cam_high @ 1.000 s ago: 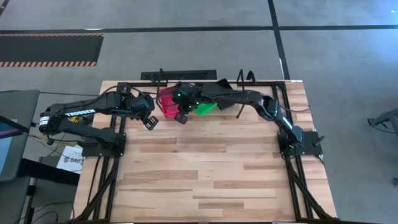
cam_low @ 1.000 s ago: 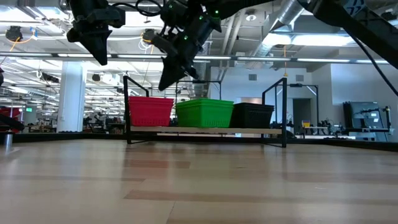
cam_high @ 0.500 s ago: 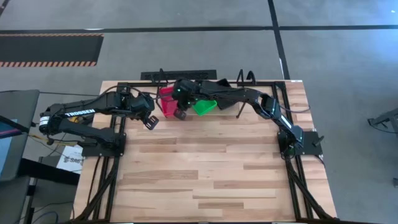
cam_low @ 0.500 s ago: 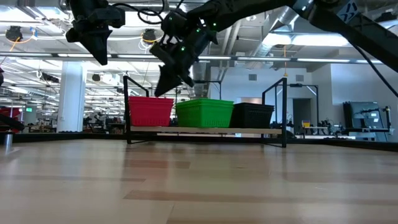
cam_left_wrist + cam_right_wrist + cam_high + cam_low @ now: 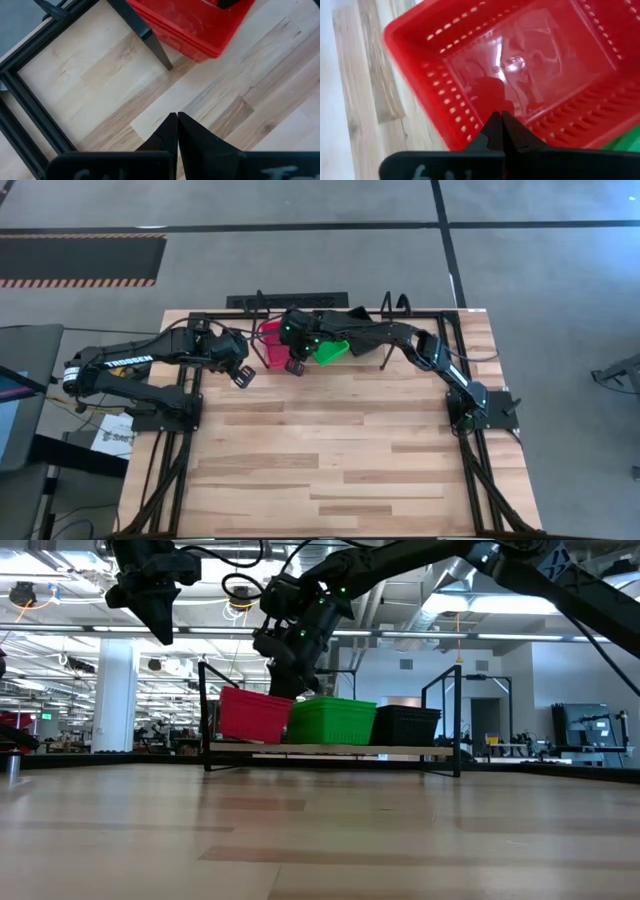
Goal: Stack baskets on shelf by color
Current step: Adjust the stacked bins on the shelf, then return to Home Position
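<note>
The red baskets (image 5: 254, 716) stand tilted as a stack on the left end of the shelf (image 5: 330, 749). Their left end is raised and their right end is against the green baskets (image 5: 330, 722). The black baskets (image 5: 405, 725) sit at the shelf's right end. My right gripper (image 5: 501, 116) is shut and reaches across into the top red basket (image 5: 520, 65); in the high view it (image 5: 296, 366) is at the red stack (image 5: 266, 340). My left gripper (image 5: 177, 117) is shut and hangs in the air left of the shelf (image 5: 242, 377). My right gripper comes from above, slanting down, with its shut fingers inside the top red basket. The fingertips (image 5: 495, 122) are at the inner wall (image 5: 465, 120) well above the floor. They pinch nothing. The stack sits tilted on the shelf board, leaning toward the green baskets.
Black wire uprights (image 5: 204, 710) (image 5: 458, 715) close the shelf's ends. A black frame (image 5: 30, 95) runs along the table's edges. Bare wood tabletop (image 5: 330, 450) stretches toward the near edge.
My right gripper has moved down and toward the shelf, into the top red basket. The red stack, level on the shelf a second ago, has slid toward the green baskets and tipped, with its left end raised.
</note>
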### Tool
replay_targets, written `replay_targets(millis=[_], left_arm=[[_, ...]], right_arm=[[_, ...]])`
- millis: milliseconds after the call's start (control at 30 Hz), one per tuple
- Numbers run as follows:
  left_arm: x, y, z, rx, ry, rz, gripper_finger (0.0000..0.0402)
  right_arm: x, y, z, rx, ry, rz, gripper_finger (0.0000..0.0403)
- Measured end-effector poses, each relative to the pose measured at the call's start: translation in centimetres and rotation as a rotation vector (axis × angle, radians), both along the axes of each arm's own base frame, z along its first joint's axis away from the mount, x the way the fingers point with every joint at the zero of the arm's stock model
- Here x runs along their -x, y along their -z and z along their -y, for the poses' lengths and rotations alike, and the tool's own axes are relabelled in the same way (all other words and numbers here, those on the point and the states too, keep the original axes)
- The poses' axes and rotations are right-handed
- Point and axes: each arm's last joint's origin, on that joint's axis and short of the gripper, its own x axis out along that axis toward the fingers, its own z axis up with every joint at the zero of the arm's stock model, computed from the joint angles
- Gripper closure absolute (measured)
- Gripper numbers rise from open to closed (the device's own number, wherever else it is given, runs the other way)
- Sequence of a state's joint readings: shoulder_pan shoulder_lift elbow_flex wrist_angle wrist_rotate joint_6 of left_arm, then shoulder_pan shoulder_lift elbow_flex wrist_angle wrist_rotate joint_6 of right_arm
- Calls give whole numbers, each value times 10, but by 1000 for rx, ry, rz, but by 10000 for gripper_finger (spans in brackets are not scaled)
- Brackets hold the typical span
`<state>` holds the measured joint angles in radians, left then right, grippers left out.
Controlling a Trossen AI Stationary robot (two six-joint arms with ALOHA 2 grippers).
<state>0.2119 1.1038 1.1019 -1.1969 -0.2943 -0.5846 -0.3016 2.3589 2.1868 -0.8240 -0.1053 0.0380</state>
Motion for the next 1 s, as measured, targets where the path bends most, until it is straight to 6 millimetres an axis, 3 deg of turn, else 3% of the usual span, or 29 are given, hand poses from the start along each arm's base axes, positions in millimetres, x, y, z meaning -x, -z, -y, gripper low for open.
replay_targets(millis=[400, 567, 667, 833, 1000], left_arm=[[0, 0, 0, 1, -3, 2, 401], [0, 0, 0, 0, -3, 4, 401], [0, 0, 0, -2, 3, 1, 401], [2, 0, 4, -41, 58, -53, 402], [12, 12, 14, -63, 123, -89, 401]], right_arm=[[6, -15, 0, 16, -29, -21, 400], [5, -43, -3, 46, -42, 29, 393], [8, -60, -10, 158, -37, 23, 394], [35, -90, -14, 258, 13, -72, 400], [63, -128, -9, 259, 71, -22, 398]])
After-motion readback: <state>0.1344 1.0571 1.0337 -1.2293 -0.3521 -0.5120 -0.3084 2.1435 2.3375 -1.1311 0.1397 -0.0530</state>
